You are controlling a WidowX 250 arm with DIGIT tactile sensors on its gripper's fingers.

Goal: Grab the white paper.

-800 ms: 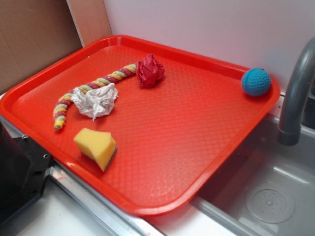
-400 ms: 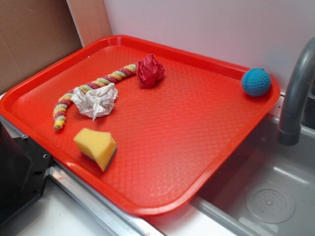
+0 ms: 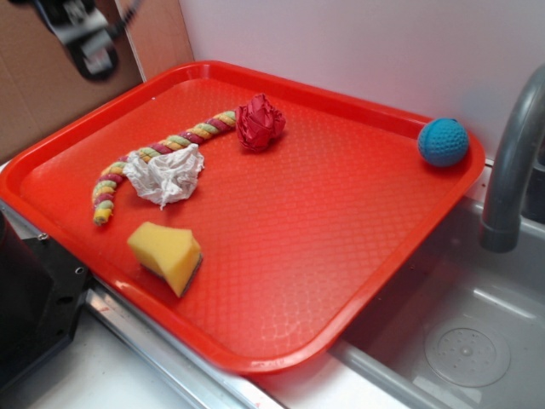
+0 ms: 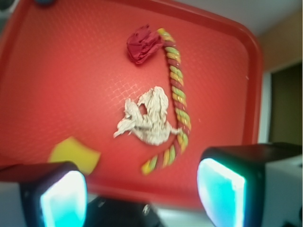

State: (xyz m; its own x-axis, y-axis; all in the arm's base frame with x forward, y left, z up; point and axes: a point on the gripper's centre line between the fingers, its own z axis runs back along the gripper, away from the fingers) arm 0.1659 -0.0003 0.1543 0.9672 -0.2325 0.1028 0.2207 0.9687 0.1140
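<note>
Gripper [image 4: 142,189] high over the red tray's [image 3: 341,281] left corner, jaws spread and empty; white paper [image 3: 166,175] near the tray's left edge touches the twisted rope [image 3: 183,139], which a wide closure would likely snag too.

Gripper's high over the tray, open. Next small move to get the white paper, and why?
Probably descend, centering over the white paper. The gripper is open, empty and well above the tray; in the wrist view the paper sits ahead of the fingers, touching the striped rope, so center away from the rope.
</note>
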